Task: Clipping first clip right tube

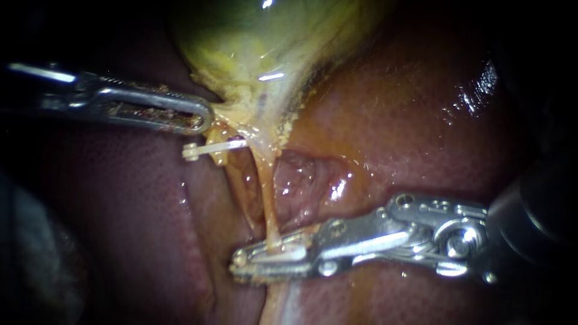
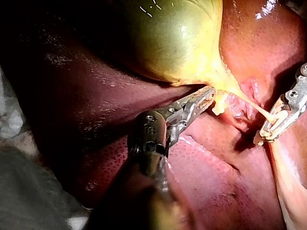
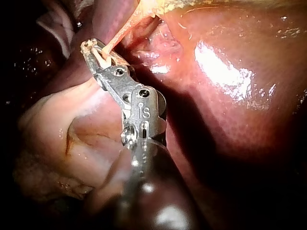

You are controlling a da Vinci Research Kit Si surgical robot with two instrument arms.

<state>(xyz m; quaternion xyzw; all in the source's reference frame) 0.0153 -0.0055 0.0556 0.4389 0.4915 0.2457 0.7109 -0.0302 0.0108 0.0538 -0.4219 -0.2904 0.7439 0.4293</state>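
Reaching in from 10 o'clock in the endoscope view, my left instrument (image 1: 205,117) has its jaws nearly together, pinching the ragged yellow edge of the gallbladder (image 1: 253,36) at its neck. The gallbladder fills the 12 o'clock area and narrows downward toward the centre. Just under the left instrument's tip, a set clip (image 1: 211,148) lies crosswise on the left tube (image 1: 238,180), its latch end jutting free toward 9 o'clock. Only a narrow slit separates that tube from the right tube (image 1: 269,204), a thin pale strand stretched taut from the neck toward 6 o'clock.

Low on the strand, my right instrument (image 1: 238,265) comes in from 3 o'clock. Its jaws stand narrowly apart, holding a loaded clip (image 1: 283,254) between them, and the right tube passes through the clip's gap. The jaw tips reach past the tube's far edge.

Between the set clip and these jaws the tube runs bare. The liver (image 1: 409,120) lies wet and open from 1 to 3 o'clock, and darker liver lies clear around 8 o'clock beyond the tips.
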